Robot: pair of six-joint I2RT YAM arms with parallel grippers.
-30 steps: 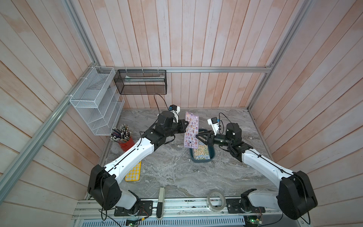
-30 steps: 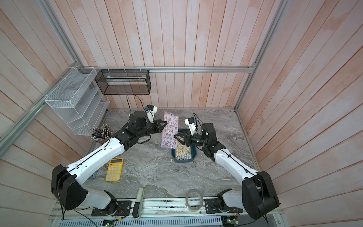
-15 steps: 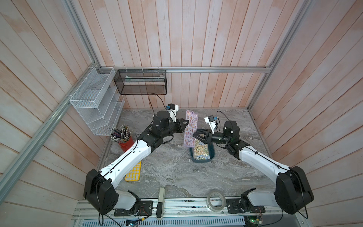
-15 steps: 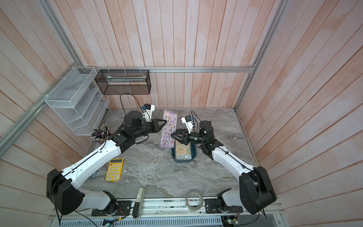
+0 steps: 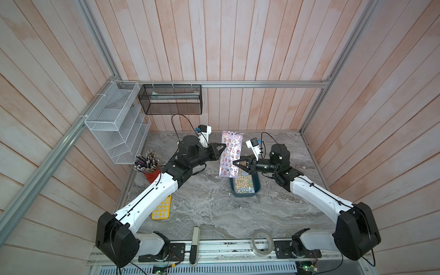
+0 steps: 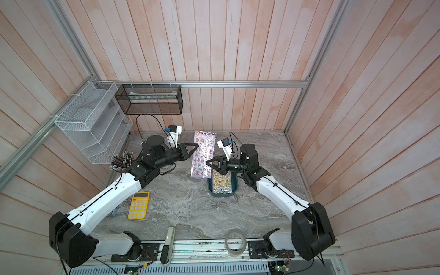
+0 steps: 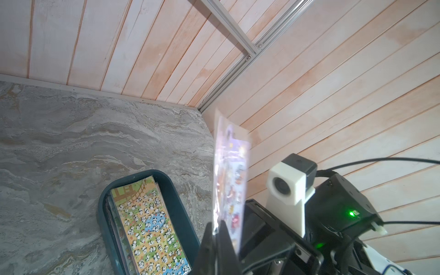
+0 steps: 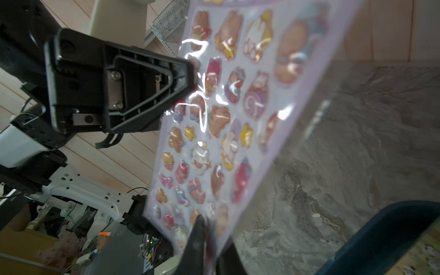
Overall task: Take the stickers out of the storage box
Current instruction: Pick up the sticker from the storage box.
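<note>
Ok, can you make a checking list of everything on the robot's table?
Surface: grey marbled table, flat.
Job's things: purple sticker sheet held in the air; more stickers lie in the storage box.
Clutter: red pencil cup, yellow calculator, tape roll.
Grippers: left gripper and right gripper both shut on the purple sticker sheet, on opposite sides.
Cables: black cable loops behind the left wrist, clear of the sheet.
Surroundings: wooden walls, white wire rack, black mesh basket.
</note>
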